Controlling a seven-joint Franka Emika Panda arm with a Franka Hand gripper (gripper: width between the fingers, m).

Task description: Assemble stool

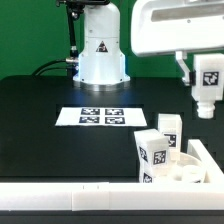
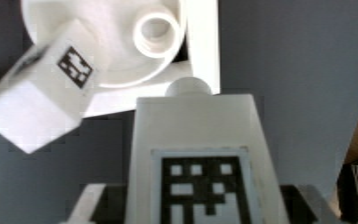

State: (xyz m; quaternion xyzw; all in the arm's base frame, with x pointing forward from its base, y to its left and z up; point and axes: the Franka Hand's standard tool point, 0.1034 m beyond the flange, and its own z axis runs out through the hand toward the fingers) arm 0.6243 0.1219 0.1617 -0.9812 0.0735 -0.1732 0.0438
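My gripper (image 1: pixel 204 82) is shut on a white blocky stool leg (image 1: pixel 207 90) with a black-and-white tag and holds it in the air at the exterior view's right, above and apart from the seat. The round white seat (image 1: pixel 188 172) lies at the lower right of the exterior view, with two tagged legs (image 1: pixel 155 150) (image 1: pixel 169 126) standing on it. In the wrist view the held leg (image 2: pixel 201 135) fills the space between the fingers of my gripper (image 2: pixel 202 206). Beyond it show the seat (image 2: pixel 137 40) and one mounted leg (image 2: pixel 48 90).
The marker board (image 1: pixel 102 116) lies mid-table in front of the robot base (image 1: pixel 100 50). A long white edge bar (image 1: pixel 70 188) runs along the front of the exterior view, and another (image 1: pixel 204 155) stands at the right beside the seat.
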